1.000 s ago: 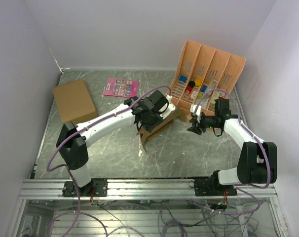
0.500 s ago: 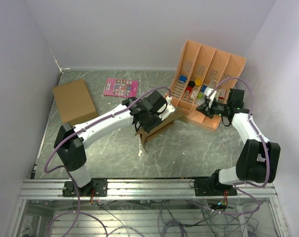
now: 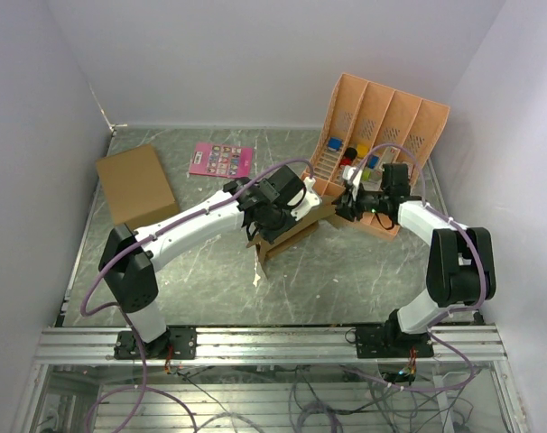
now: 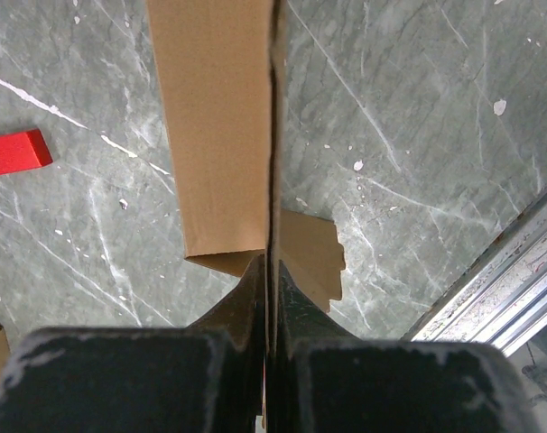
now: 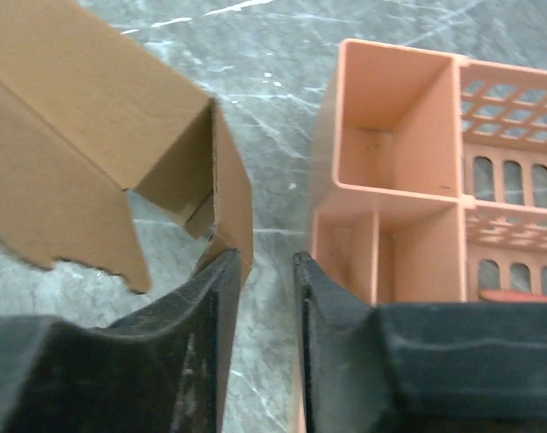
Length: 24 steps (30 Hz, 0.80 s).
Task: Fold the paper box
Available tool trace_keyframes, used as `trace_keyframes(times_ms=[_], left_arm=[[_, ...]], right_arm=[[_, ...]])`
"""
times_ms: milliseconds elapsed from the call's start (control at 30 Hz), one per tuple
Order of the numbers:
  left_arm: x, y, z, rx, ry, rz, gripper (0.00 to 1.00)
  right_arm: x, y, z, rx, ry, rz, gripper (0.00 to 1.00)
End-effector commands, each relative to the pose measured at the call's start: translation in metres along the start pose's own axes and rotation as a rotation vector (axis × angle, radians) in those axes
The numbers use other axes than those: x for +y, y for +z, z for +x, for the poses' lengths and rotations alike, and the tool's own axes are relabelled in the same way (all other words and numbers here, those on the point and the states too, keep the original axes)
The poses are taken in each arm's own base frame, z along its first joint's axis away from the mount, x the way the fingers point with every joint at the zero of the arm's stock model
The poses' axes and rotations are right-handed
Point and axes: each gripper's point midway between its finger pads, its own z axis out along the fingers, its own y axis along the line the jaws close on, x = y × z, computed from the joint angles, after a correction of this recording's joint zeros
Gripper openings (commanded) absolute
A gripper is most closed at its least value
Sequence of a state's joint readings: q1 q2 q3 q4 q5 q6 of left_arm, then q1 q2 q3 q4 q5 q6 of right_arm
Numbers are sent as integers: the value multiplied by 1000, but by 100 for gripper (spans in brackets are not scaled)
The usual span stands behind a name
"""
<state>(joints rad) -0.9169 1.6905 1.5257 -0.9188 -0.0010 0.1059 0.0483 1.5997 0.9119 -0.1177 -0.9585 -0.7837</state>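
Observation:
The paper box (image 3: 292, 230) is a brown, part-folded carton lying mid-table. My left gripper (image 3: 268, 218) is shut on one of its thin upright panels; in the left wrist view the jaws (image 4: 269, 268) pinch the cardboard edge, and the carton (image 4: 219, 135) runs away from them. My right gripper (image 3: 344, 207) is at the carton's right end, slightly open with only table showing between the fingers (image 5: 264, 262). Its left finger (image 5: 215, 298) touches the open end flap of the carton (image 5: 75, 135). The right finger sits next to the orange organizer.
An orange slotted organizer (image 3: 382, 135) with small coloured items stands at the back right, close to the right gripper (image 5: 400, 180). A larger brown cardboard box (image 3: 135, 183) and a pink card (image 3: 221, 160) lie at the back left. A red strip (image 4: 12, 152) lies near the carton.
My right gripper swung up toward the organizer, then came left and down to the carton's right end. The left gripper and the carton have barely moved.

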Motion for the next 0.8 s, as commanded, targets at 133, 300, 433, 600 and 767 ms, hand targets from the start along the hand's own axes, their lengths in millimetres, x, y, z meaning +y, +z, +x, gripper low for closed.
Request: trace_keyframes(times_ms=[133, 300, 433, 600, 767], left_arm=[[-4, -5, 13, 34, 9, 37, 7], [-4, -5, 12, 31, 10, 40, 7], [-5, -6, 11, 15, 5, 47, 7], [-6, -5, 12, 2, -1, 72, 7], [-9, -6, 12, -26, -5, 100, 7]], right_arm=[[40, 7, 5, -52, -64, -138, 36], [48, 9, 2, -91, -47, -161, 38], [50, 9, 2, -111, -17, -140, 43], [40, 12, 0, -119, 56, -98, 44], [33, 15, -8, -153, 162, -57, 41]])
